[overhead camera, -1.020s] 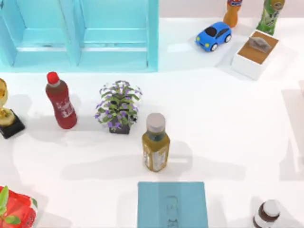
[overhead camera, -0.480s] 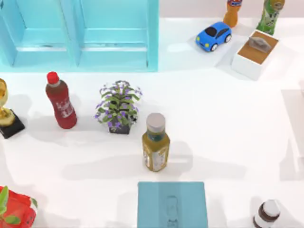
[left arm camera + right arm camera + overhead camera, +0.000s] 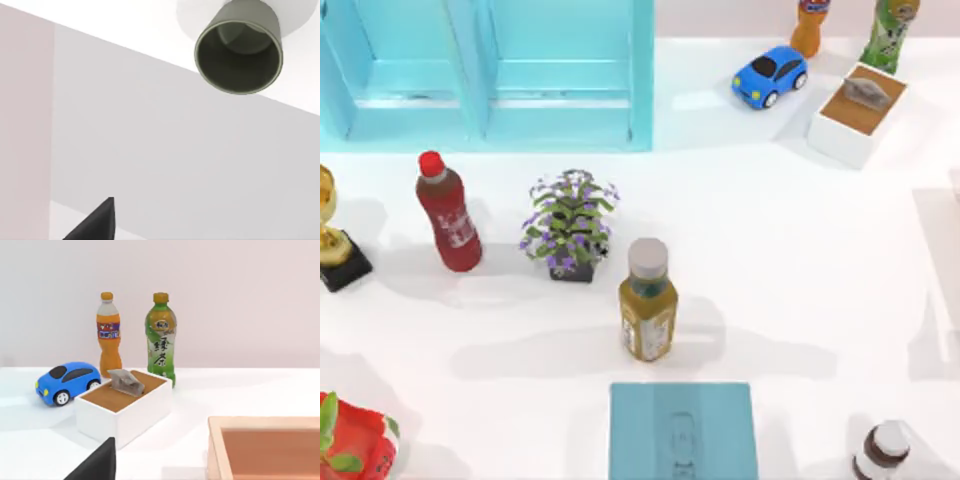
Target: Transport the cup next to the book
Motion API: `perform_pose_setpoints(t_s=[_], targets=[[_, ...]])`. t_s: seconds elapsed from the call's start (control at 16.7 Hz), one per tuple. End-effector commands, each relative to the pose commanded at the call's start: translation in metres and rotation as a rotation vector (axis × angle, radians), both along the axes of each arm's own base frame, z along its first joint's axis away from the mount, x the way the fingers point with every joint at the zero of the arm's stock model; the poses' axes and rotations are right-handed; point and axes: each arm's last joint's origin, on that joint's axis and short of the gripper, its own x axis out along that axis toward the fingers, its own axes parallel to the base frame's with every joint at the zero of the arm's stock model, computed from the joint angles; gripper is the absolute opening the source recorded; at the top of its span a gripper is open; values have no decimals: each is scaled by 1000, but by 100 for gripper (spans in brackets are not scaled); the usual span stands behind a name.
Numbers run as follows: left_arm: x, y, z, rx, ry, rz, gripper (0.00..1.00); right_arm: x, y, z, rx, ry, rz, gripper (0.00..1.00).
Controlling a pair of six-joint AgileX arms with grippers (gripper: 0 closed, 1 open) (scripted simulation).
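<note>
A pale turquoise open shelf unit (image 3: 490, 75) stands at the back left of the white desk (image 3: 790, 240); before it a red bottle with a red cap (image 3: 447, 212) stands beside a small purple-flowered potted plant (image 3: 570, 224); nearer the front, an amber bottle with a grey cap (image 3: 647, 300) stands upright; a gold trophy on a black base (image 3: 332, 232) sits at the left edge; at the back right, a blue toy car (image 3: 770, 74) sits near a white box with a brown top (image 3: 855, 112), with an orange bottle (image 3: 109, 335) and a green bottle (image 3: 161, 338) behind it; a dark brown bottle with a white cap (image 3: 883, 452) stands at the front right.
</note>
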Motion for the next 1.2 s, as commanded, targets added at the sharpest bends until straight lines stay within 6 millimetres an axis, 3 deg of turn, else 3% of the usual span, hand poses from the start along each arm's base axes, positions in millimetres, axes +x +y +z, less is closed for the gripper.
perform_pose_setpoints(t_s=[0.24, 0.48, 0.84, 1.2], targets=[[14, 36, -31, -121, 172, -123, 100, 0, 0, 0, 0, 0, 0, 100], [24, 58, -57, -215, 249, -214, 100, 0, 0, 0, 0, 0, 0, 100], [29, 72, -70, -253, 271, -258, 100, 0, 0, 0, 0, 0, 0, 100], [29, 70, -70, -251, 271, -262, 100, 0, 0, 0, 0, 0, 0, 100]])
